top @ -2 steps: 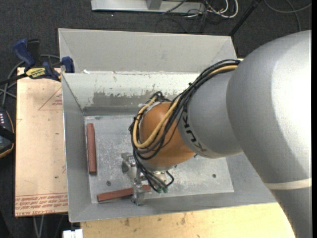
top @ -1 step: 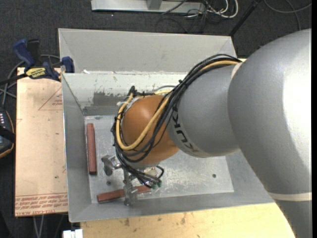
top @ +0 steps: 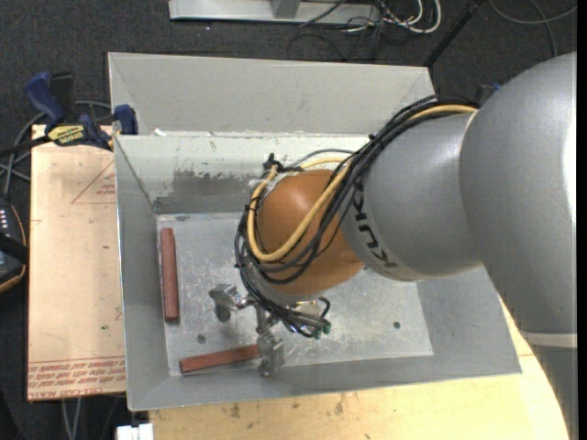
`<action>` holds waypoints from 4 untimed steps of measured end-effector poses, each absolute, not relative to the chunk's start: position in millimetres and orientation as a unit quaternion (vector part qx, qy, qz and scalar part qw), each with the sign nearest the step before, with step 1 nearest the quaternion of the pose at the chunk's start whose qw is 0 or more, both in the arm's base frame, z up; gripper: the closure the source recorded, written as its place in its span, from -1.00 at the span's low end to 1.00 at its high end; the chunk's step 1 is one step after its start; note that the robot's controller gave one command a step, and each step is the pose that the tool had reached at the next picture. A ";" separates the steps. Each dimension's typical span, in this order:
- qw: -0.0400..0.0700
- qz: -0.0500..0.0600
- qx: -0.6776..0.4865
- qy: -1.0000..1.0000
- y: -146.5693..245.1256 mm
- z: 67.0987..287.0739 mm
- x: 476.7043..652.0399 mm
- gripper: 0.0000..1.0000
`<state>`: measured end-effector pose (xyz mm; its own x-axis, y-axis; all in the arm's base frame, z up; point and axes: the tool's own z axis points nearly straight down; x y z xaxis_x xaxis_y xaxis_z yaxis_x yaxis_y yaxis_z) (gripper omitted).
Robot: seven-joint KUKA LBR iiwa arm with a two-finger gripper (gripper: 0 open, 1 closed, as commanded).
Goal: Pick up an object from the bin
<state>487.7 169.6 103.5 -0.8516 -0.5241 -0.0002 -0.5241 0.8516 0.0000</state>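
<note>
My gripper (top: 246, 330) hangs low over the front middle of the bin, under the arm's orange cover. It stands open, one fingertip (top: 222, 300) up and to the left, the other fingertip (top: 269, 363) down by the front wall, with nothing between them. A flat reddish-brown bar (top: 218, 361) lies along the front of the bin floor, and its right end is at the lower fingertip. A second reddish-brown bar (top: 170, 274) lies lengthwise near the left wall, well apart from the gripper.
The arm and its cover and cables hang over the middle and right of the bin and hide the floor beneath. Bare bin floor shows between the two bars and at the front right.
</note>
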 end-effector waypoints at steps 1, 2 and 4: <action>0.009 0.000 -0.331 0.944 160.2 73.0 486.4 -1.00; 0.002 0.001 -0.418 0.908 222.5 70.2 495.5 -1.00; 0.003 0.001 -0.414 0.910 222.0 99.2 498.6 1.00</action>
<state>498.6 222.0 99.2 -0.6569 -0.7540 -0.0056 -0.7540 0.6569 -0.0009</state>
